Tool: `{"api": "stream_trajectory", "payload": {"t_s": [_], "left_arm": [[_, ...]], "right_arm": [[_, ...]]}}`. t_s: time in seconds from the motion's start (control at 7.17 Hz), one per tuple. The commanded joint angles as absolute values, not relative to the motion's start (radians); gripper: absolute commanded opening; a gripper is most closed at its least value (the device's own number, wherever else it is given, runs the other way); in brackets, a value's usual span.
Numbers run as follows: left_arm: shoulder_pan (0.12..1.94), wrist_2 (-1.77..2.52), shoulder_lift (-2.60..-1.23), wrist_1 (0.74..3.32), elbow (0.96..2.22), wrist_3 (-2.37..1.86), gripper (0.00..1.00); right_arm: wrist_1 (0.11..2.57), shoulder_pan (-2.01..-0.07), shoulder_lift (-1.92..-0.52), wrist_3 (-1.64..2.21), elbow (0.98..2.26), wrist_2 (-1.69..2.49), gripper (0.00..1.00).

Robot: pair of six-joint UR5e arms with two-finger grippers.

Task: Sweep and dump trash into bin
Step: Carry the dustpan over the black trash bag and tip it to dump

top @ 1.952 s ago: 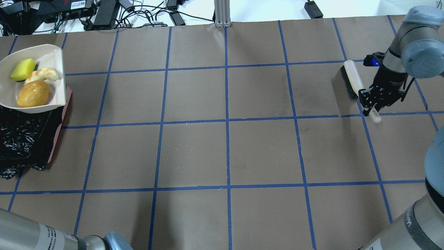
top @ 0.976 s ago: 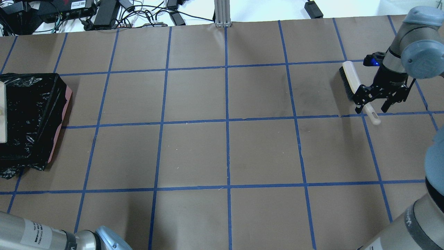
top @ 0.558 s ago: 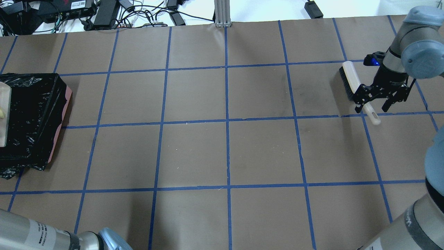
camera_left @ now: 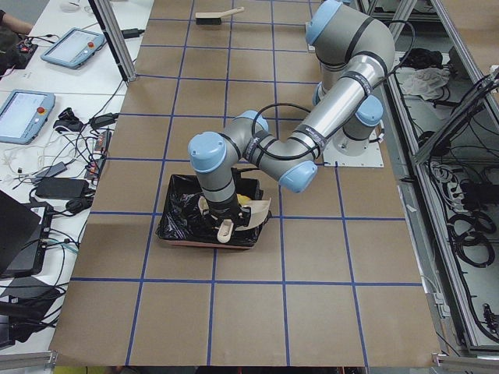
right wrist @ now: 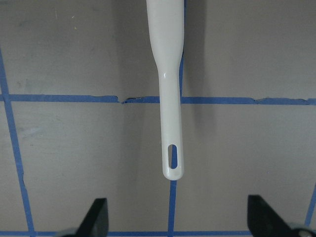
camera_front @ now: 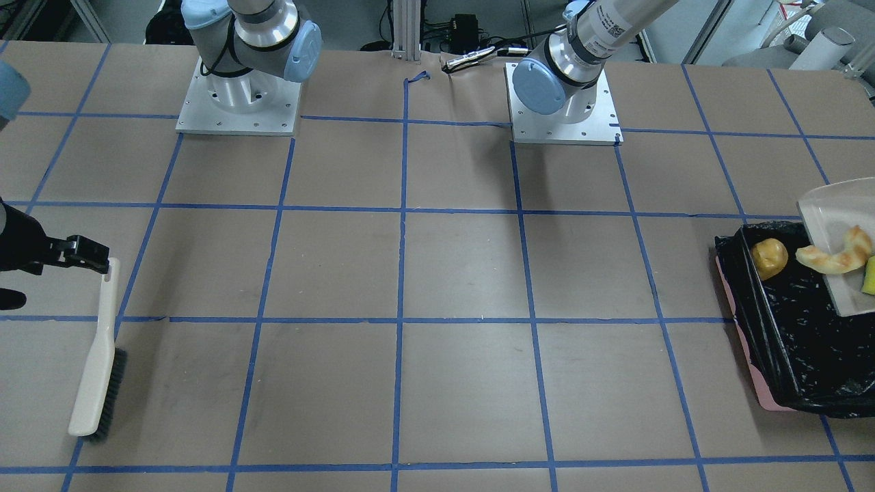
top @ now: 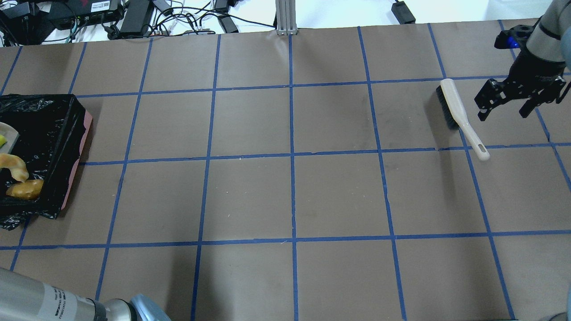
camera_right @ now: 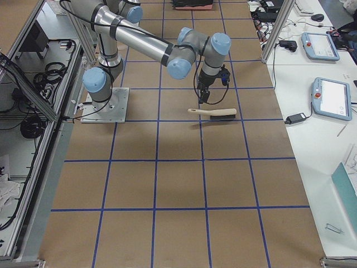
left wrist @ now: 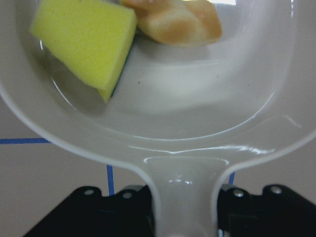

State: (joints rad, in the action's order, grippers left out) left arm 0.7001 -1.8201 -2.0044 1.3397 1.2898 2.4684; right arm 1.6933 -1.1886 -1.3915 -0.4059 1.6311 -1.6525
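Observation:
The bin [top: 49, 129], pink with a black bag, sits at the table's left end. My left gripper [left wrist: 185, 210] is shut on the handle of the beige dustpan [left wrist: 197, 103], which is tilted over the bin [camera_front: 793, 342]. The golden-brown lump [camera_front: 769, 257] lies inside the bag. The croissant piece [camera_front: 830, 257] hangs at the pan's lip, and the yellow sponge [left wrist: 84, 44] is still in the pan. My right gripper [top: 503, 113] is open above the table, clear of the brush [top: 453, 104], whose handle [right wrist: 170, 123] lies below it.
The brush [camera_front: 96, 369] lies flat on the brown paper at the table's right end. Cables and power bricks [top: 134, 15] crowd the far edge, with a metal post [top: 285, 18] beside them. Blue tape lines grid the surface.
The dustpan swung left and tipped over the bin; the golden-brown lump dropped in and the croissant slid to the lip. My right gripper opened, let go of the brush handle and pulled up and away.

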Motion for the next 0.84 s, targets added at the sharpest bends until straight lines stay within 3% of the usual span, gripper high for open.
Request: {"api": "stream_trajectory", "payload": {"t_s": [0.0, 0.42, 0.7], "left_arm": [[0.716, -1.847, -2.003, 1.306, 1.290, 2.541, 0.00], [0.738, -1.859, -1.979, 1.267, 1.289, 2.611, 0.00], [0.784, -1.810, -1.961, 1.311, 1.289, 2.611, 0.00]], "right_arm": [[1.637, -1.189, -1.507, -0.403, 1.631, -1.643, 1.00], [1.557, -1.288, -1.575, -0.317, 1.626, -1.585, 1.00], [1.507, -1.459, -1.566, -0.079, 1.533, -1.586, 1.00]]}}
